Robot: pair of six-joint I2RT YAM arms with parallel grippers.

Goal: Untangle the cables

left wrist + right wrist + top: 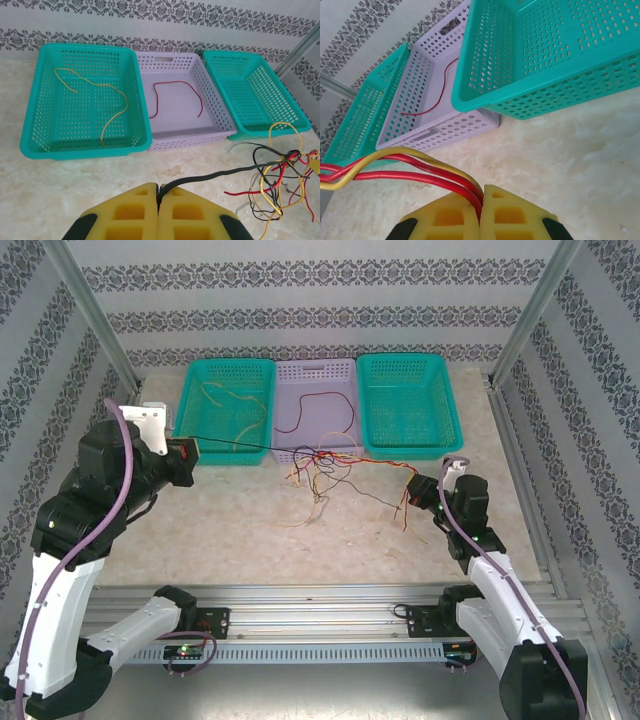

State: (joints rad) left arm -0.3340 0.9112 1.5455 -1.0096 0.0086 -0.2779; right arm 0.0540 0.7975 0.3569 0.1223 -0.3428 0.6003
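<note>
A tangle of thin yellow, red and black cables (325,468) hangs in the air in front of the baskets. My left gripper (190,455) is shut on a black cable (215,175) that runs taut rightward to the tangle (280,172). My right gripper (408,492) is shut on two red cables and a yellow one (420,167), which lead left out of its yellow fingers (512,210). One yellow cable (107,87) lies in the left teal basket (30,140). One red cable (175,87) lies in the lilac basket (220,130).
A teal basket (445,435) stands at the back right with nothing in it. The three baskets sit side by side along the back wall. Metal frame posts (90,310) rise at both back corners. The table front ends at a metal rail (320,595).
</note>
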